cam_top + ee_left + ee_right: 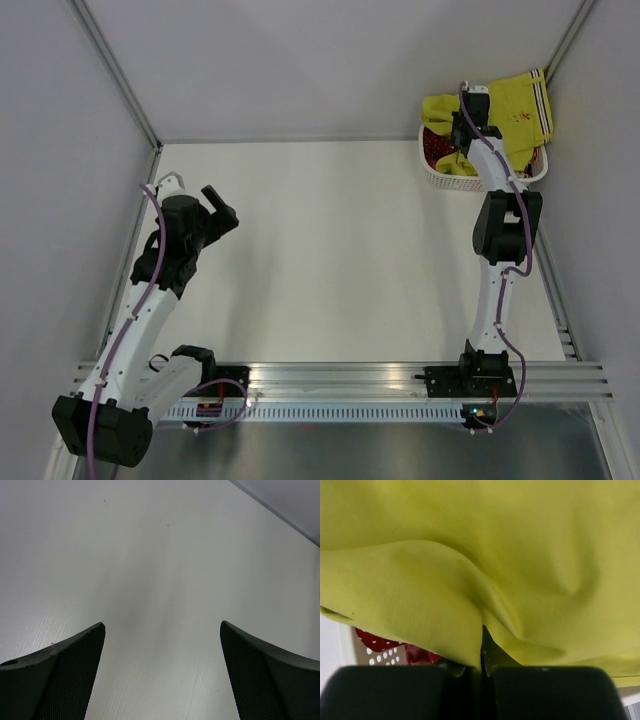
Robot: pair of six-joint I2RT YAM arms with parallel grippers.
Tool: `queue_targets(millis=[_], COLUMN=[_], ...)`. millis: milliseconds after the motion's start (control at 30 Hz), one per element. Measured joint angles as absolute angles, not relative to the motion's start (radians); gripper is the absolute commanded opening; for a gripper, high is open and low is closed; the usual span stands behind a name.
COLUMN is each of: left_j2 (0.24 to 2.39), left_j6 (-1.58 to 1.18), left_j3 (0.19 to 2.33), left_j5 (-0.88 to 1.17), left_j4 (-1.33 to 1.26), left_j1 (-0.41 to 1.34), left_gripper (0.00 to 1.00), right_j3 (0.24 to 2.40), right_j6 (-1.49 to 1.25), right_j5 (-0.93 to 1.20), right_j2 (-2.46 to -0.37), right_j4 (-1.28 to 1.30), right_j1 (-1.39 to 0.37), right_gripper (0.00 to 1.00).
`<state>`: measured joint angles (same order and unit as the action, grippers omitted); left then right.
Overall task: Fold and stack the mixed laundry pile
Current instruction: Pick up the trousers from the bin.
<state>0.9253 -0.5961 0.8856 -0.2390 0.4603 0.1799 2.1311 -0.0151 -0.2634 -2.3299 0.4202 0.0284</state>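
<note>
The yellow-green garment [505, 112] with a striped band lies over the white basket [437, 172] at the far right of the table. It fills the right wrist view [485, 555]. My right gripper [462, 133] reaches into the basket and is shut on a fold of the garment [481, 647]. A dark red white-dotted cloth [375, 642] shows under the garment, also in the top view [436, 146]. My left gripper [222, 213] hovers open and empty over the left side of the table; its fingertips [75, 660] frame bare white surface. The other garments are mostly hidden.
The white table [340, 250] is bounded by grey walls at the left, back and right. A metal rail [340, 378] with the arm bases runs along the near edge. The basket stands in the far right corner.
</note>
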Motion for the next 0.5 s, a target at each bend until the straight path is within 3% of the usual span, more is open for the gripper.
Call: queue_targets(millis=[233, 500], left_j2=[0.924, 0.858], left_j6=[-0.596, -0.596], left_j3=[0.887, 0.887], left_j5=[-0.237, -0.18], left_j4=[0.456, 0.451], left_j1=[0.18, 0.18], left_gripper=[1.0, 1.0], right_j3=[2.132, 2.142], right_j6=[-0.022, -0.025], right_j5=[-0.264, -0.157], right_j2=[-2.258, -1.955], right_j4=[0.456, 0.548], right_j1=[0.03, 0.008], right_gripper=[0.0, 0.0])
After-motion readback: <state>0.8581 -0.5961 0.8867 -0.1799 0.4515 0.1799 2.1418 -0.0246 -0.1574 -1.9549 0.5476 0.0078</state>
